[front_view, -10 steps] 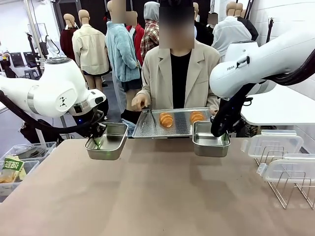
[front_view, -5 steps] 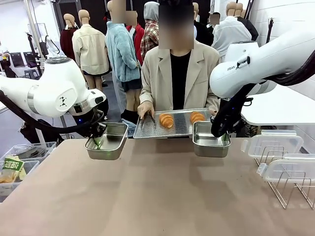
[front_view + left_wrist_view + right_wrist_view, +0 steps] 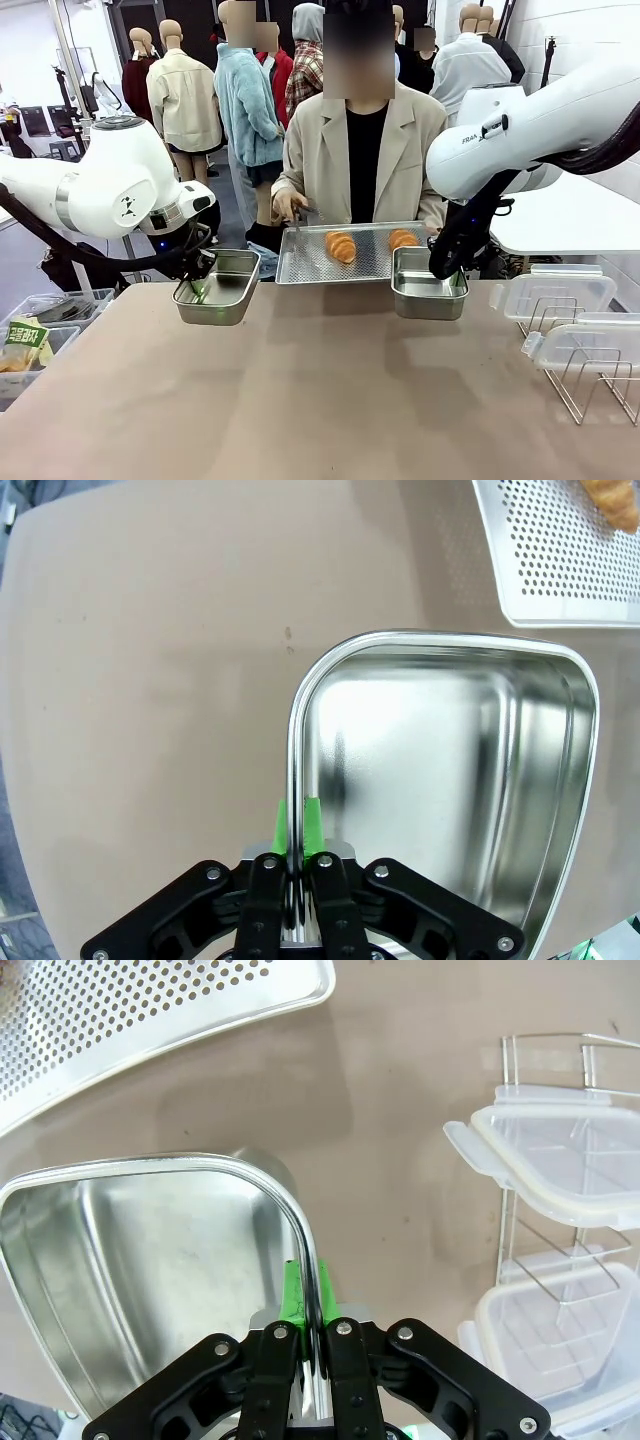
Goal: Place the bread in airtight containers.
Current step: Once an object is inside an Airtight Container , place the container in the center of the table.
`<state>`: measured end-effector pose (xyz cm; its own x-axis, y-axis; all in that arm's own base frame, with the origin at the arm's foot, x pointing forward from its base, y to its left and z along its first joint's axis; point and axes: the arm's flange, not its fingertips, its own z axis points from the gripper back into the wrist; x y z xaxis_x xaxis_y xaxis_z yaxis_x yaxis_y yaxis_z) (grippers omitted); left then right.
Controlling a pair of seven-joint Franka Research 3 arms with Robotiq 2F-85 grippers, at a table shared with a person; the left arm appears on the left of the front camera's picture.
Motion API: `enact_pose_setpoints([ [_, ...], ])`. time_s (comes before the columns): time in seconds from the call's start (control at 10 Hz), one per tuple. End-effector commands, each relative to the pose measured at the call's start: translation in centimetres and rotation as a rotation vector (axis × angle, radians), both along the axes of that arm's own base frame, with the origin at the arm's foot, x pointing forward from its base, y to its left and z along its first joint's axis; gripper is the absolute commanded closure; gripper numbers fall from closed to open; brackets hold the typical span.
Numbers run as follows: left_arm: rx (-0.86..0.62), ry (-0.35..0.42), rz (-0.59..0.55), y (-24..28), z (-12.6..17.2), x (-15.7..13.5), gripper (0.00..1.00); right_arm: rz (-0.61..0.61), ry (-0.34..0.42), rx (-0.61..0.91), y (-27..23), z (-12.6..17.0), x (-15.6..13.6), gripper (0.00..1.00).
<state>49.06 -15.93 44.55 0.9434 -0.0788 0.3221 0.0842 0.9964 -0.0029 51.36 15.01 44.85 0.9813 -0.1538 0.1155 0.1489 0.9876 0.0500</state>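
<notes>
My left gripper (image 3: 297,825) is clamped on the rim of the left pan (image 3: 420,760), at 10 o'clock. My right gripper (image 3: 303,1295) is clamped on the rim of the right pan (image 3: 130,1250), at 2. Both pans empty. Two rolls (image 3: 339,245) on perforated tray (image 3: 310,265), 12 o'clock. Judgement: hold pans level, steady, mouths unobstructed for loading.

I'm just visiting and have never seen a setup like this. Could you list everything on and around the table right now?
Perforated tray: one, silver, before the person.
Bread rolls: two, golden-brown, on the perforated tray.
Steel pans: two, silver, empty, flanking the tray.
Wire rack: one, silver, table's right edge.
Lids: two, clear, on the wire rack.
Table: one, brown.
Person's hand: one, at the tray's left corner.
Left gripper, right gripper: black, green pads, each shut on a pan's rim.
</notes>
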Motion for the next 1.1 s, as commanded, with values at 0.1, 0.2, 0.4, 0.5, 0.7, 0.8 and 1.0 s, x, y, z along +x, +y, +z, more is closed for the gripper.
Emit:
enact_pose_setpoints([
  [0.1,0.017,-0.008,-0.007,0.12,0.47,-0.23,1.0,-0.002,-0.005,0.0,-0.15,0.1,-0.53,1.0],
  [0.2,0.017,-0.008,-0.007,0.12,0.47,-0.23,1.0,-0.002,-0.005,0.0,-0.15,0.1,-0.53,1.0],
  [0.4,0.017,-0.008,-0.007,0.12,0.47,-0.23,1.0,-0.002,-0.005,0.0,-0.15,0.1,-0.53,1.0],
  [0.5,0.017,-0.008,-0.007,0.12,0.47,-0.23,1.0,-0.002,-0.005,0.0,-0.15,0.1,-0.53,1.0],
  [0.7,0.017,-0.008,-0.007,0.12,0.47,-0.23,1.0,-0.002,-0.005,0.0,-0.15,0.1,-0.53,1.0],
  [0.8,0.017,-0.008,-0.007,0.12,0.47,-0.23,1.0,-0.002,-0.005,0.0,-0.15,0.1,-0.53,1.0],
  [1.0,0.017,-0.008,-0.007,0.12,0.47,-0.23,1.0,-0.002,-0.005,0.0,-0.15,0.1,-0.53,1.0],
])
